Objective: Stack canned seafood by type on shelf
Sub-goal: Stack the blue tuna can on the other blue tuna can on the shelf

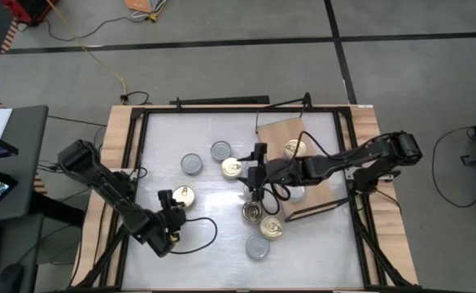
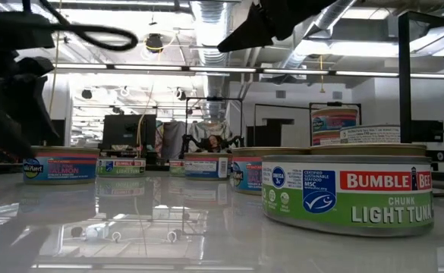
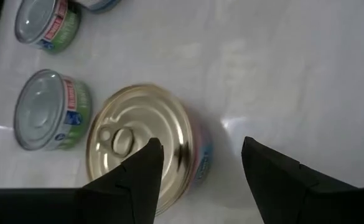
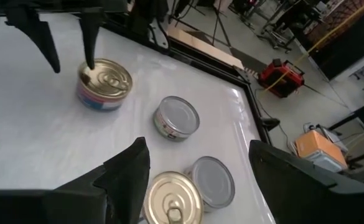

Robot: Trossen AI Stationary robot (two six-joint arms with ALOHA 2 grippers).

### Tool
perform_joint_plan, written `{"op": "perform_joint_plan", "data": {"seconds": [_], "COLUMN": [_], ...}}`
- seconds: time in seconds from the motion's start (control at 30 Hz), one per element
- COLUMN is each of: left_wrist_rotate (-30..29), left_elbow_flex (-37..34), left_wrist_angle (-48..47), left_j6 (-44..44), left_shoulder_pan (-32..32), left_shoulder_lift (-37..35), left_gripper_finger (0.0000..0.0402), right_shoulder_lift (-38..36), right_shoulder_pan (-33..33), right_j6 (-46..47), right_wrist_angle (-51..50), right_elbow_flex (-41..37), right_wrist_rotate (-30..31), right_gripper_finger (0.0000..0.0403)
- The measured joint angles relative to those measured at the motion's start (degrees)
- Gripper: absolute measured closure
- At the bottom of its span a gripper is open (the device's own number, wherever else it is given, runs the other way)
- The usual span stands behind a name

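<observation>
I see bare table (image 1: pixel 221 244) near the left end effector (image 1: pixel 172 213), fingers apart over a gold-lidded tin (image 1: pixel 184 196). Right end effector (image 1: pixel 254 192), apart, above tins beside the shelf (image 1: pixel 290 134).

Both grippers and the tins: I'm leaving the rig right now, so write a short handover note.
Left gripper: open, beside a gold-lidded tin, not gripping.
Right gripper: open, above mid-table, empty.
Shelf: one gold-lidded can on it; another may be hidden under the right arm.
White tabletop: seven tins loose, gold and silver lids mixed.
Done: little. Left: nearly all sorting and stacking.
</observation>
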Motion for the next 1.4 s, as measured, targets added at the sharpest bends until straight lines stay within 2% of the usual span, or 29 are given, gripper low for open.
{"op": "perform_joint_plan", "data": {"seconds": [0.17,0.27,0.4,0.63,0.83,0.93,1.27,1.33,1.4], "left_wrist_rotate": [1.35,0.58,-0.62,0.2,2.3,7.3,3.93,4.38,7.31], "left_elbow_flex": [0.02,0.13,0.33,0.95,1.47,1.96,2.87,3.49,5.06], "left_wrist_angle": [-0.89,-1.04,-1.41,-0.87,0.82,1.27,3.14,3.1,2.93], "left_j6": [3.27,3.52,2.62,2.35,-0.6,-1.1,-2.47,-2.68,-2.65], "left_shoulder_pan": [0.0,0.0,0.0,0.02,0.0,0.0,-0.01,0.03,0.11], "left_shoulder_lift": [3.08,4.78,5.37,4.77,4.81,5.58,5.16,5.1,5.14], "left_gripper_finger": [0.0197,0.0216,0.0266,0.0389,0.04,0.0401,0.0401,0.0401,0.0398], "right_shoulder_lift": [-0.02,-0.02,-0.02,-0.02,-0.04,-0.04,-0.04,-0.04,-0.04], "right_shoulder_pan": [0.04,0.06,0.02,0.04,0.04,0.04,0.04,0.04,0.04], "right_j6": [0.66,0.99,1.29,1.64,1.71,1.95,2.14,2.14,2.21], "right_wrist_angle": [-0.01,-0.03,-0.12,-0.48,-0.51,-0.49,-1.02,-1.05,-1.39], "right_elbow_flex": [0.0,0.0,0.0,0.0,0.0,0.0,0.0,0.0,0.0], "right_wrist_rotate": [0.02,0.02,0.04,0.04,0.04,0.04,0.07,0.07,0.07], "right_gripper_finger": [0.0097,0.0097,0.0097,0.0097,0.0097,0.0097,0.0097,0.0097,0.0097]}}
